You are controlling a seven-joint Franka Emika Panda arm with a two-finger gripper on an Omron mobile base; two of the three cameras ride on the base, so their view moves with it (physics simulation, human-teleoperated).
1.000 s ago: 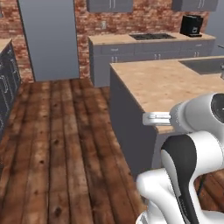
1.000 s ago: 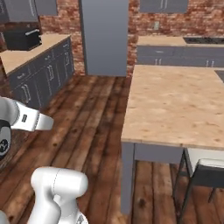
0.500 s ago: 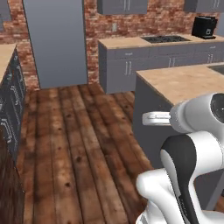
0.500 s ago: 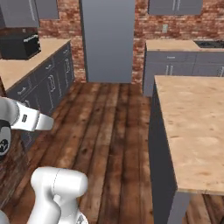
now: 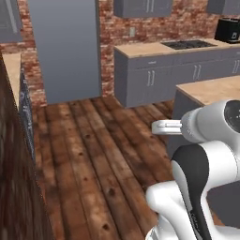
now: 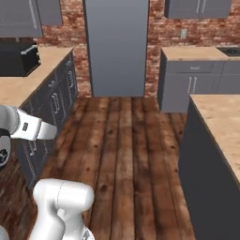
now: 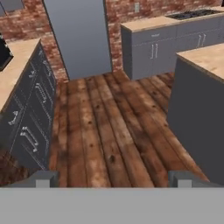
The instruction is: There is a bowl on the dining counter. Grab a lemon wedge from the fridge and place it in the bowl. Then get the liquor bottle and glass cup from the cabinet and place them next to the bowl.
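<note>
A tall plain grey door (image 5: 65, 47) (image 6: 117, 44) (image 7: 78, 35) stands shut in the brick wall, straight ahead across the wooden floor. The end of the dining counter (image 5: 211, 89) (image 6: 220, 122) (image 7: 203, 59), tan-topped with a dark side, is at the right. My gripper (image 7: 113, 180) is open and holds nothing. Its two tips (image 7: 43, 179) sit far apart, aimed over the floor toward the door. Grey wall cabinets (image 5: 140, 7) (image 6: 197, 7) hang shut at the top; I cannot tell which is the task's cabinet. The bowl, lemon wedge, liquor bottle and glass cup are out of view.
A counter with dark drawer fronts (image 6: 51, 98) (image 7: 30, 109) runs along the left, with a black appliance (image 6: 18, 58) on it. A back counter (image 5: 154, 70) carries a cooktop (image 5: 187, 44) and a black machine (image 5: 228, 29). Open wooden floor (image 6: 122, 140) lies between them.
The whole picture has shifted: the base has driven on, so the grey door looks nearer and more central and the dining counter has slid to the right. The gripper stays open.
</note>
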